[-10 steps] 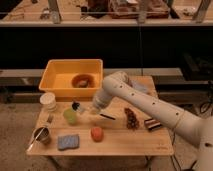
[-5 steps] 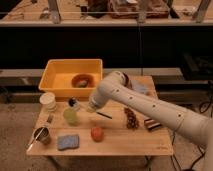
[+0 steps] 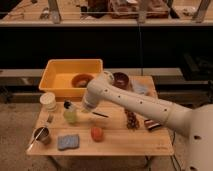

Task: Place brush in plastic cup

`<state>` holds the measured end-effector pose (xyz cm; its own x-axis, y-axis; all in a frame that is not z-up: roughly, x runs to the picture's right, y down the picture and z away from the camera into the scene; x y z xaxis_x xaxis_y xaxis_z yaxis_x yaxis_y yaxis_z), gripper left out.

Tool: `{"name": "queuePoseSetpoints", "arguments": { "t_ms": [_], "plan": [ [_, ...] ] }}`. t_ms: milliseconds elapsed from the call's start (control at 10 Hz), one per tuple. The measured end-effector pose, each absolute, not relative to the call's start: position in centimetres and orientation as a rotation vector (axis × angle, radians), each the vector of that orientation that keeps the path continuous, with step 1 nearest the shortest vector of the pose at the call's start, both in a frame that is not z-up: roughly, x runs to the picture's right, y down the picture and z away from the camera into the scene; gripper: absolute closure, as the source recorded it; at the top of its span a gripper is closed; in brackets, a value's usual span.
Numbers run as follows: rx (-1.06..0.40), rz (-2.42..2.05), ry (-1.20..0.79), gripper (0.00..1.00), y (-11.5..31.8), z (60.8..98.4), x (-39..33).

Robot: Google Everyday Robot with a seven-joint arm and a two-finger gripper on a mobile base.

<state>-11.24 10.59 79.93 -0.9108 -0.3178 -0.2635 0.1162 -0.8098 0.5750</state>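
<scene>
**Brush at the green cup, my hand just above it**

My arm (image 3: 145, 105) reaches in from the right across the wooden tabletop (image 3: 120, 137), and my hand (image 3: 79, 107) sits at the end of it, low over the left-centre of the surface. My hand is clenched; a thin dark stick is held in it.

The plastic cup (image 3: 70, 116), a small translucent light-green tumbler, stands upright on the tabletop right beside my hand, on its left. A dark tip shows at the cup's mouth, with something pale below it inside the cup; I take this for the brush (image 3: 67, 105), standing in or just over the cup. Whether it rests on the bottom I cannot tell.

The thin dark stick (image 3: 100, 115) juts out just right of my hand, under my arm.

Behind the cup is a yellow plastic tub (image 3: 57, 75) with a brown bowl-like thing (image 3: 81, 80) inside it. A squat cream cylinder (image 3: 48, 101) stands left of the green cup, near the tub's front corner. At the front left edge a shiny metal cup (image 3: 42, 134) holds a pale utensil that leans out to the left. A blue sponge (image 3: 68, 142) lies in front of the green cup, and a small orange-red fruit (image 3: 97, 133) sits near it, to its right. A dark bowl (image 3: 121, 79) stands at the back, behind my arm.
</scene>
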Motion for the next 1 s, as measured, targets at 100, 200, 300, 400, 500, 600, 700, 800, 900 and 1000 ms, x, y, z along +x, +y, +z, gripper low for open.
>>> {"name": "queuePoseSetpoints", "arguments": {
  "t_ms": [100, 200, 300, 400, 500, 600, 700, 800, 900, 1000],
  "plan": [
    [0.51, -2.737, -0.85, 0.96, 11.0, 80.5, -11.3],
    [0.507, -2.738, -0.857, 0.96, 11.3, 80.8, -11.5],
    [0.504, -2.743, -0.865, 0.94, 11.7, 81.1, -11.7],
    [0.499, -2.742, -0.867, 0.86, 12.0, 81.2, -11.8],
    [0.493, -2.741, -0.863, 0.76, 12.1, 81.2, -11.8],
    [0.488, -2.742, -0.863, 0.68, 12.2, 81.3, -11.9],
    [0.485, -2.744, -0.865, 0.56, 12.4, 81.3, -12.0],
    [0.481, -2.746, -0.867, 0.45, 12.6, 81.4, -12.2],
    [0.477, -2.747, -0.872, 0.37, 12.7, 81.5, -12.3],
    [0.47, -2.747, -0.878, 0.26, 12.9, 81.7, -12.4]
  ]
}}
